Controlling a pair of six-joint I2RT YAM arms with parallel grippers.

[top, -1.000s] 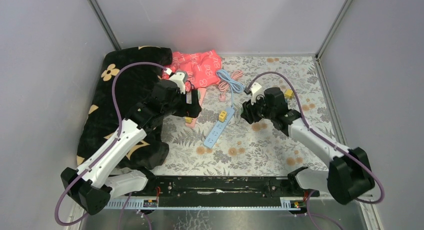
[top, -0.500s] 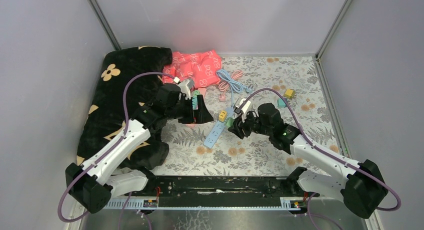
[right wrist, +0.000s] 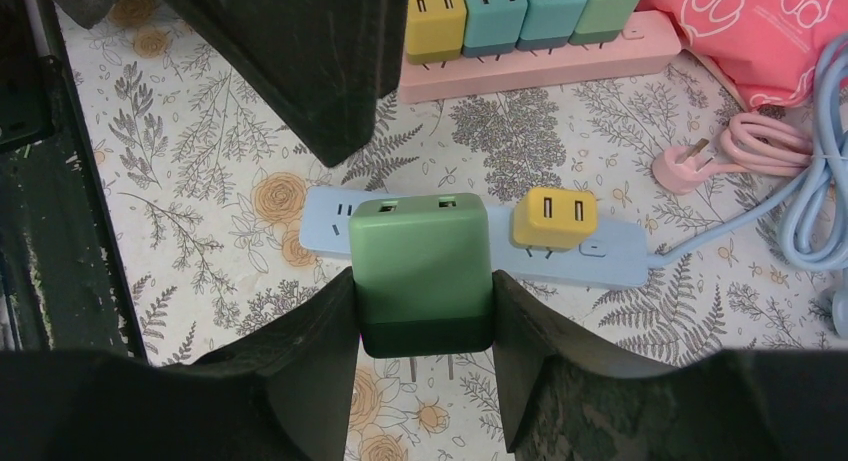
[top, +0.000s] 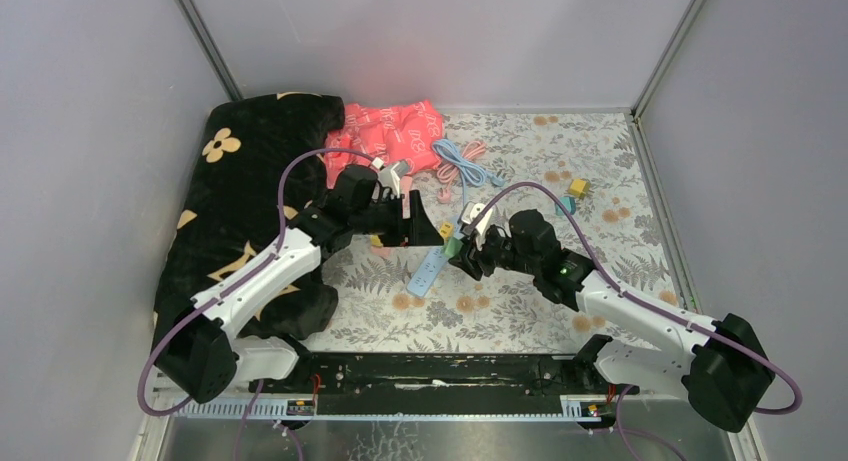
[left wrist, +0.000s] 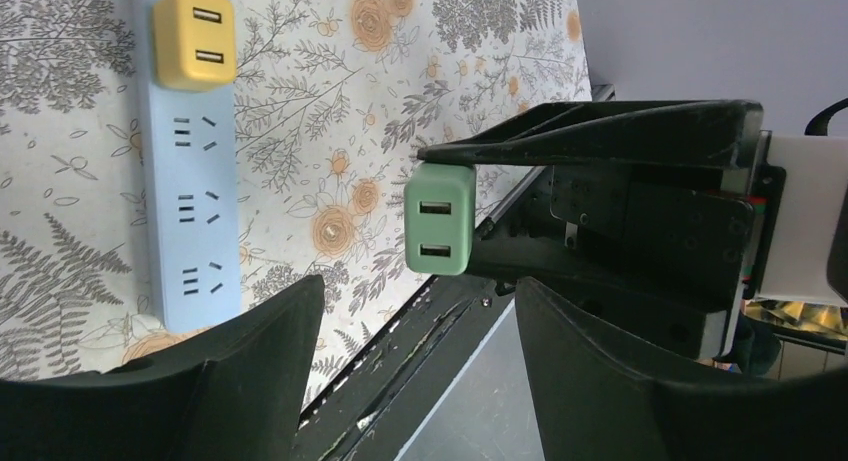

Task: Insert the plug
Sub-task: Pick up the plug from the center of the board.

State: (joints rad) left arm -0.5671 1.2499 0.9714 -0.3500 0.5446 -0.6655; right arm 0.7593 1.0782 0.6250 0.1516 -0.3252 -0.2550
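Hovering over blue strip (right wrist: 622, 259), right end effector (right wrist: 424, 326) grips green plug (right wrist: 420, 256).

Plain lilac-grey walls (top: 440, 31) close in three sides, metal strips (top: 205, 46) at the back corners. A floral-print cloth (top: 520, 311) covers the table (top: 640, 161).

Top cam overhead fr. rear; wrist cams close, both on blue strip (left wrist: 165, 211)
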